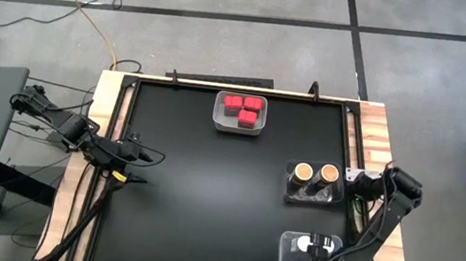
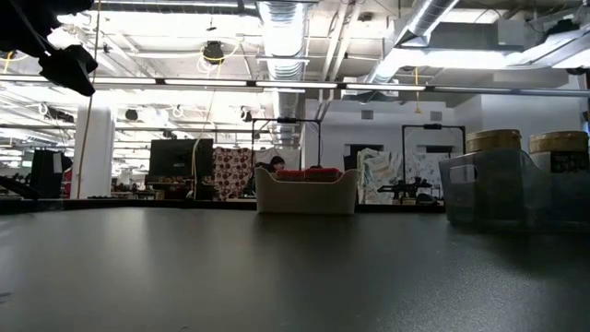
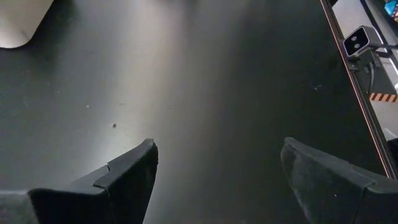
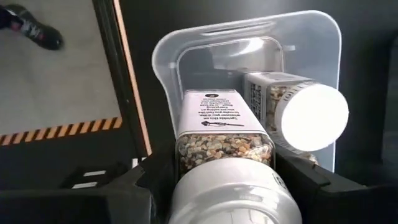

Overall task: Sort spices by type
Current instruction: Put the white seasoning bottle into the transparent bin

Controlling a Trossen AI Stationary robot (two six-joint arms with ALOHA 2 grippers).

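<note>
Black table [image 1: 208,190]: items are standing toward its 12, 3 and 5 o'clock areas as seen from above.

White rectangular bin [image 1: 239,113]: sitting at 12 o'clock near the far edge, and holding the red blocky boxes [image 1: 244,108], clustered together inside it. In the low view the red tops are just showing above the bin's rim.

Dark tray [image 1: 312,194]: sitting at 3 o'clock, carrying two round brown-lidded jars [image 1: 316,173] side by side, upright.

Clear plastic bin [image 4: 311,37]: sitting at 5 o'clock near the table's front right corner. One white-lidded jar [image 4: 298,106] is standing upright inside it.

Right gripper [image 4: 224,186]: hovering at 5 o'clock over the clear plastic bin, fingers clenched around a second white-lidded jar of pebbly spice [image 4: 224,149], gripping it just below the lid, with the jar's base pointing into the bin.

Left gripper [image 3: 217,180]: waiting at 9 o'clock by the table's left edge, fingers spread apart and released, grasping nothing, with only bare tabletop showing between them.
</note>
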